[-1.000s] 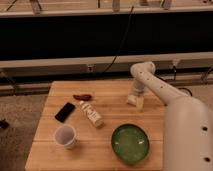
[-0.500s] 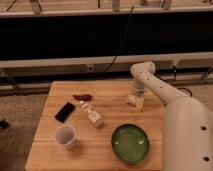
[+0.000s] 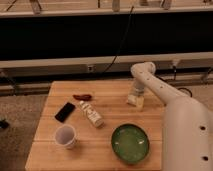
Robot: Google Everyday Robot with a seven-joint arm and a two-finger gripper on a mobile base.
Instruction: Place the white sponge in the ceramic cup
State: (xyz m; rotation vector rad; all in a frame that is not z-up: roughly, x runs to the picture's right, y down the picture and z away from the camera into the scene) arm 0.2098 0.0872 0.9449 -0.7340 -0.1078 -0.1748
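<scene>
Where the wooden table (image 3: pixel 46 131) begins on the left, a black phone (image 3: pixel 65 111) lies flat, with the ceramic cup (image 3: pixel 65 136) upright nearer the front edge. Right of them lie a small red object (image 3: pixel 82 96) and a white bottle (image 3: pixel 92 114) on its side, then the green bowl (image 3: pixel 130 143). Farthest right, the gripper (image 3: pixel 135 96) points down, jaws wide, right over the white sponge (image 3: pixel 136 103), which rests on the table, well apart from the cup.
</scene>
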